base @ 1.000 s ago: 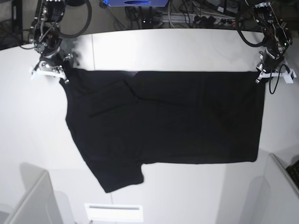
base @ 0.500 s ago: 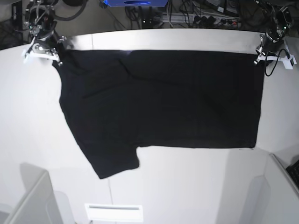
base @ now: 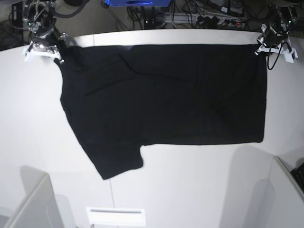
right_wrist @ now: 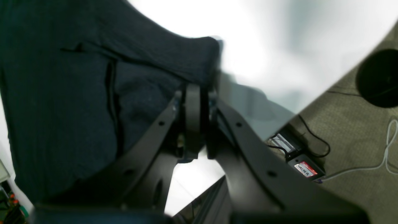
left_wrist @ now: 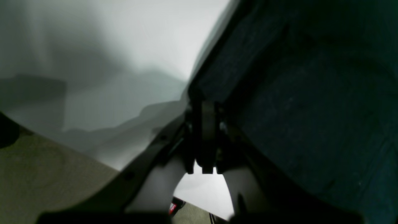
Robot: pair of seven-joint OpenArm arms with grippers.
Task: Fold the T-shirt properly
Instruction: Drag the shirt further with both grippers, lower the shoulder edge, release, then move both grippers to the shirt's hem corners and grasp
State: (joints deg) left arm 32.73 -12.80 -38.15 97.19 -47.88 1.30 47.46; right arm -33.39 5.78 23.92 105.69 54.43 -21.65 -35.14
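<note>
Garment: a large plain black short-sleeved cloth T-shirt (base: 166, 95) is seen spread across the white tabletop (base: 199, 190), its long upper edge drawn out straight near the far rim of the table.
Lie of the cloth: the body is laid out sideways, with one short sleeve hanging toward the near side at the base view's lower left; a diagonal crease is seen in the upper left part of the cloth.
Print and label: neither can be made out; only plain black cloth is shown.
Left gripper (base: 259, 49): it is found at the far corner on the base view's right, with its jaws pressed together on the corner of the T-shirt. In the left wrist view the gripper (left_wrist: 203, 102) is seen pinched narrow, with the dark cloth (left_wrist: 311, 109) filling the right side.
Right gripper (base: 58, 56): it is found at the far corner on the base view's left, clamped on the T-shirt's other upper corner. In the right wrist view the gripper (right_wrist: 199, 90) is seen closed narrow against a rounded fold of the cloth (right_wrist: 77, 93).
Surroundings: cables and dark equipment (base: 199, 14) are seen behind the table's far edge.
</note>
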